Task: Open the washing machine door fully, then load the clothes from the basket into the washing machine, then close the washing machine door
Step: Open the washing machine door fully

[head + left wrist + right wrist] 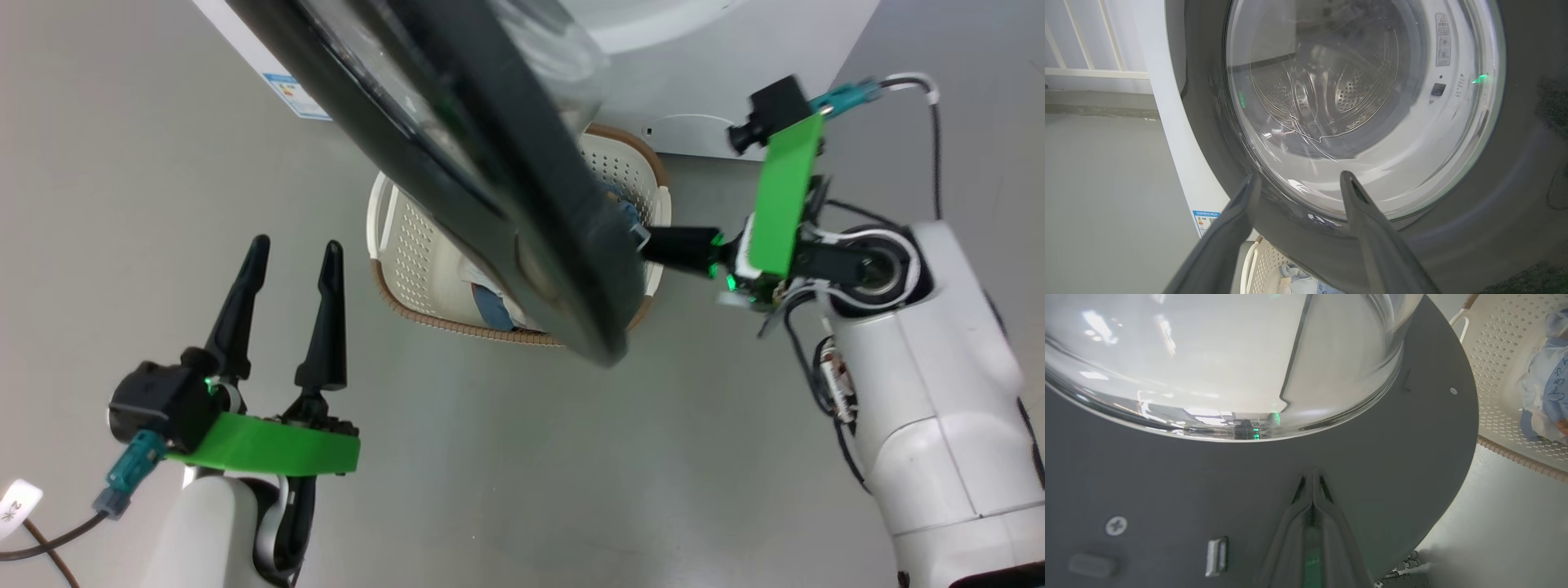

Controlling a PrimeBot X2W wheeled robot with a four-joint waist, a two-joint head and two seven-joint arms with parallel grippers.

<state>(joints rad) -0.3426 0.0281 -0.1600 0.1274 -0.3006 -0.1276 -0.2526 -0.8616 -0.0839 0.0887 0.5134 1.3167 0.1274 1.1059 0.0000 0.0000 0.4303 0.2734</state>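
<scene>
Washing machine door seems heavy, stiff and slippery; clenched right end effector touches its dark rim, left end effector is released.

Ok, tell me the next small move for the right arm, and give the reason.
Probably push the washing machine door wider with the right gripper. Its shut tips seem to rest on the door's dark inner face, and the door hangs half open over the basket, covering most of the clothes. The left gripper is open and off to the side, holding nothing.
</scene>
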